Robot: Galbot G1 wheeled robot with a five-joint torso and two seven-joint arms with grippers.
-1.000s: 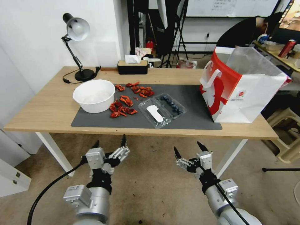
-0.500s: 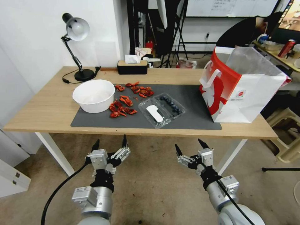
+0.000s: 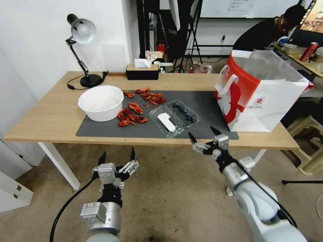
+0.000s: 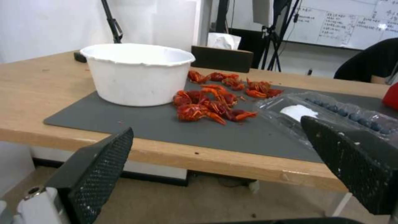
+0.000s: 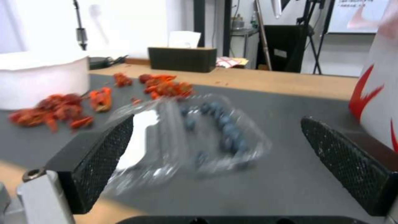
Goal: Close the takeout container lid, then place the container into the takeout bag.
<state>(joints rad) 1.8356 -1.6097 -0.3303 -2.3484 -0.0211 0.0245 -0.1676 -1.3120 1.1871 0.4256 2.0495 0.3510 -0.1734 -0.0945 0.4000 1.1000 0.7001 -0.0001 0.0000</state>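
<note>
Takeout container (image 3: 174,119) (lid (image 3: 165,123) open)

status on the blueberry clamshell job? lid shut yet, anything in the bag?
Done: nothing. The takeout container lies open on the grey mat, its lid folded flat beside the berry half.

In hand: the right gripper is open at the table's near edge, in front of the container, holding nothing. The left gripper is open, lower, short of the table.

Left: close the lid, then place the container into the takeout bag.

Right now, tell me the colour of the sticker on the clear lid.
White, seen best in the head view on the clear plastic lid.
</note>
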